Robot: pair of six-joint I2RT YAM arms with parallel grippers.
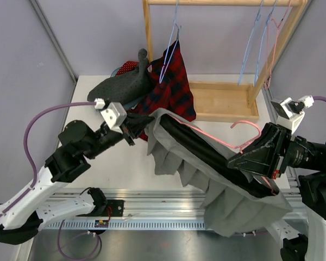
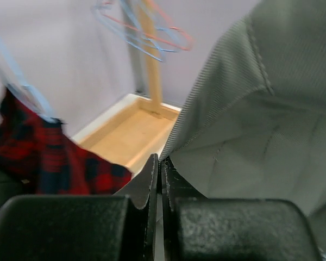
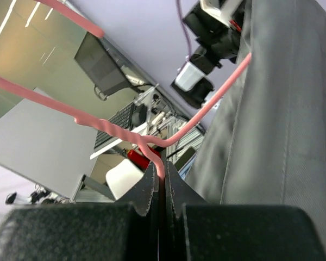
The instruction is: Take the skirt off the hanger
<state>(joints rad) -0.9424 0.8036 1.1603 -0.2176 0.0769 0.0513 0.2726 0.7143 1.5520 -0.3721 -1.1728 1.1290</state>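
Note:
A grey skirt (image 1: 228,201) hangs on a pink wire hanger (image 1: 244,126), stretched from the table's middle down over the front right edge. My left gripper (image 1: 143,126) sits at the skirt's upper left corner. In the left wrist view its jaws (image 2: 161,163) are shut, with the edge of the skirt's waistband (image 2: 261,109) pinched at their tips. My right gripper (image 1: 234,161) is shut on the hanger's neck. In the right wrist view the pink hanger (image 3: 125,133) runs down between the shut jaws of that gripper (image 3: 161,168), and the skirt (image 3: 282,136) fills the right side.
A wooden rack (image 1: 228,100) stands at the back with blue and pink hangers (image 1: 261,32) on its rail. A red plaid garment (image 1: 171,81) hangs from a blue hanger just behind my left gripper. A dark grey garment (image 1: 122,87) lies at the back left.

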